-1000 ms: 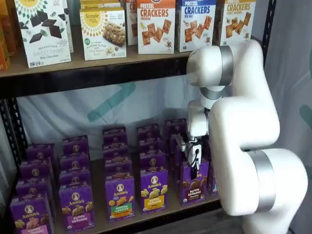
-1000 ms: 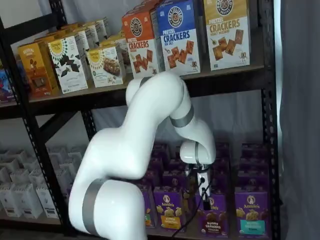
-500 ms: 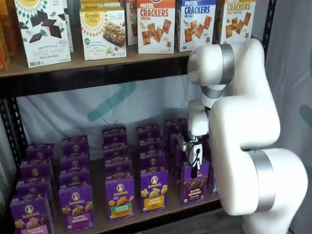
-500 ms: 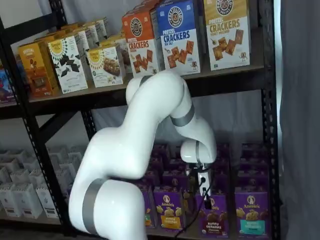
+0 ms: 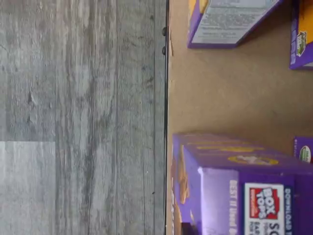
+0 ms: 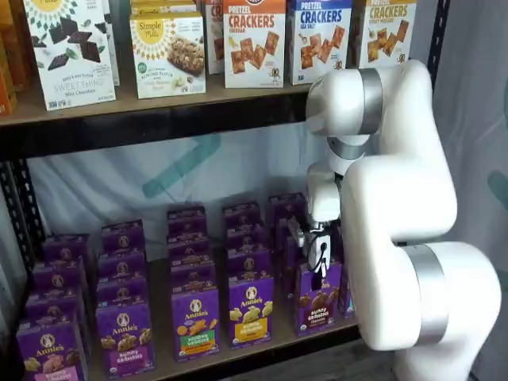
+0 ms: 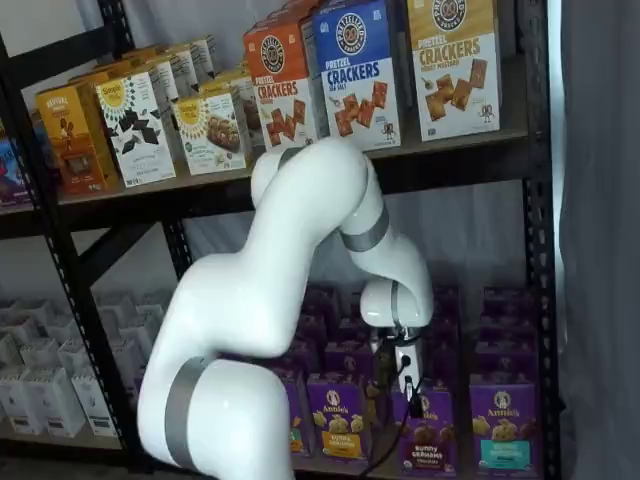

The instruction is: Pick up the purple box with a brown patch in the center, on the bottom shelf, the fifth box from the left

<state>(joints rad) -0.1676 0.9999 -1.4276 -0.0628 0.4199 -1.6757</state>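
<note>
On the bottom shelf (image 6: 262, 341), the purple box (image 6: 316, 297) reads "Annie's" — "Bunny Grahams".

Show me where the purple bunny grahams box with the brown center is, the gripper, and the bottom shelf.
purple box (image 6: 317, 298): a shelf view, front panel at the brown band.
gripper (image 6: 316, 262): a shelf view, at the black fingers above that box.
bottom shelf (image 5: 230, 93): wrist view, bare tan board between boxes.
</note>
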